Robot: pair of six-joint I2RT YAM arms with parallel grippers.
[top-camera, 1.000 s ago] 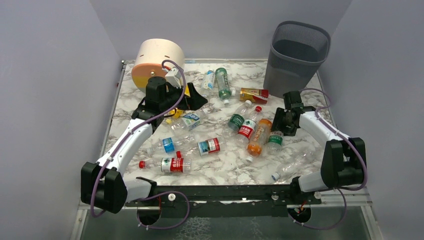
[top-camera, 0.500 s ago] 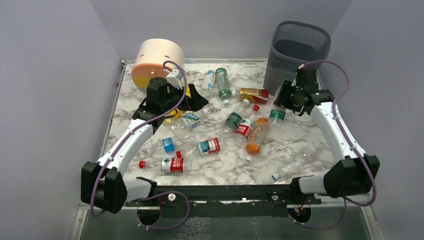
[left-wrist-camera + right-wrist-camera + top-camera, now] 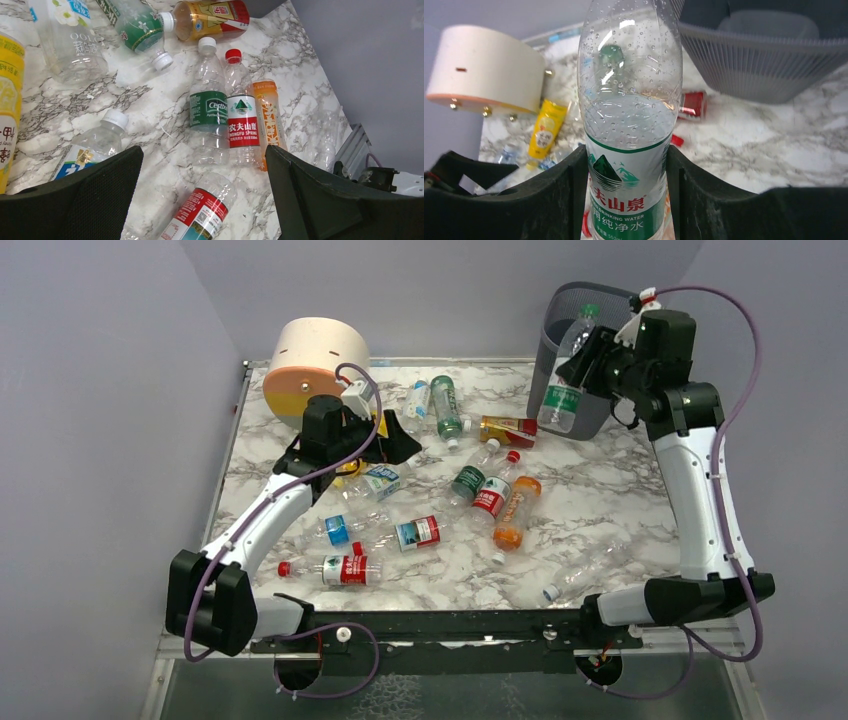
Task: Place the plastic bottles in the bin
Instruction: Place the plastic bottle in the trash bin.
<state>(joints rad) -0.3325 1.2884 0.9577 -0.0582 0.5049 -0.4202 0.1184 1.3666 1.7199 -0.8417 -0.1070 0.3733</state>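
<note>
The marble counter [image 3: 610,500] is strewn with drink containers. At its upper right stands the bin [image 3: 600,286], and at the upper left the round drawer unit [image 3: 315,355] lies on its side. The right arm [image 3: 700,490] reaches high. Its right hand [image 3: 626,175] pinches a clear green-labelled bottle [image 3: 629,100] by the lower body, cap uppermost, close to the bin's near wall at about rim height. From where I stand the bottle looks to be short of the opening.

To do this well, I'd carry the bottle farther toward the upper right until its whole length hangs over the mouth, and only then let the fingers part. Released too soon, it would likely catch the rim and drop back on the counter.

The left hand [image 3: 202,160] hangs spread wide and empty over the other plastic bottles [image 3: 490,495] in mid-frame.

Half a second ago the right hand held this bottle low, beside the bin's foot. A second ago it was down among the bottles at centre right. The left arm has barely shifted.
</note>
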